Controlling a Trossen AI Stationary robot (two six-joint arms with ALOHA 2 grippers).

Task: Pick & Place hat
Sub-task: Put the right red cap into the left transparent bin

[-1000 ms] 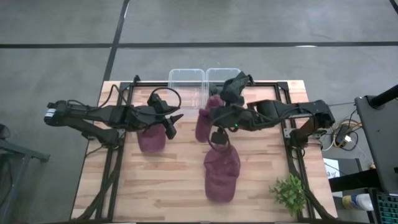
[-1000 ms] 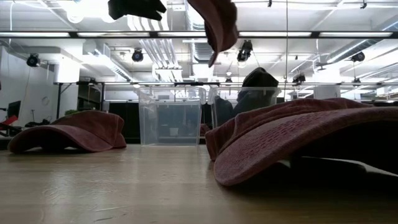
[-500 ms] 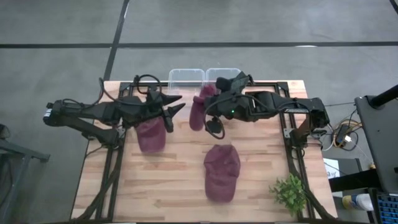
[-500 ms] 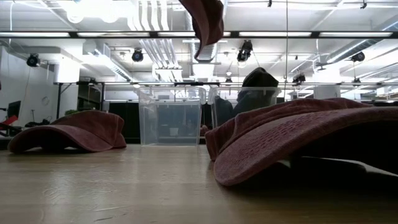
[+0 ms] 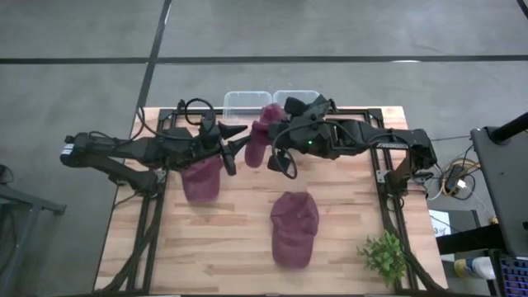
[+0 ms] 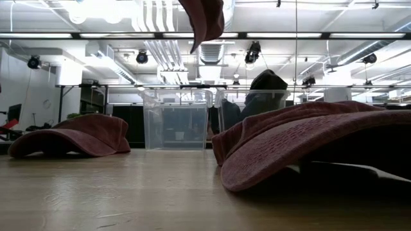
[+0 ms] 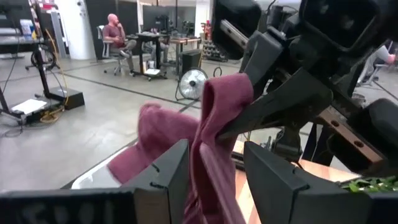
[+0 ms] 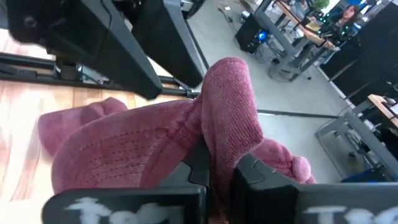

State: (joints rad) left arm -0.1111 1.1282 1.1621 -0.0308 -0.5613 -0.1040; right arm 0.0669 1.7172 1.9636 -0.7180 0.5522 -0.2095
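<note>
A: Where is the hat you're moving?

B: The held hat [image 5: 258, 142] hangs in the air at the back of the table [image 5: 231, 239], just in front of the two clear bins [image 5: 247, 101]. In the low view it dangles from the top edge [image 6: 204, 19], above the left-hand bin [image 6: 174, 119].

A: Who has it?

B: Your right gripper [image 5: 272, 139]. In the right wrist view its fingers [image 8: 186, 171] are pressed together on a fold of the maroon fabric [image 8: 227, 118], so it is pinching the hat.

A: And your left gripper?

B: The left gripper [image 5: 233, 142] sits right beside the hat, pointing at it. In the left wrist view the hat [image 7: 217, 137] hangs between its two fingers [image 7: 171, 174], which stand spread on either side; whether they touch the cloth, you cannot tell.

A: What else is on the table?

B: A second hat [image 5: 200, 176] lies under the left arm, and a third hat [image 5: 294, 228] lies nearer the front, well apart from the held one. A small green plant [image 5: 384, 254] stands at the front right corner. In the low view, a person [image 6: 260, 96] shows behind the bins.
</note>
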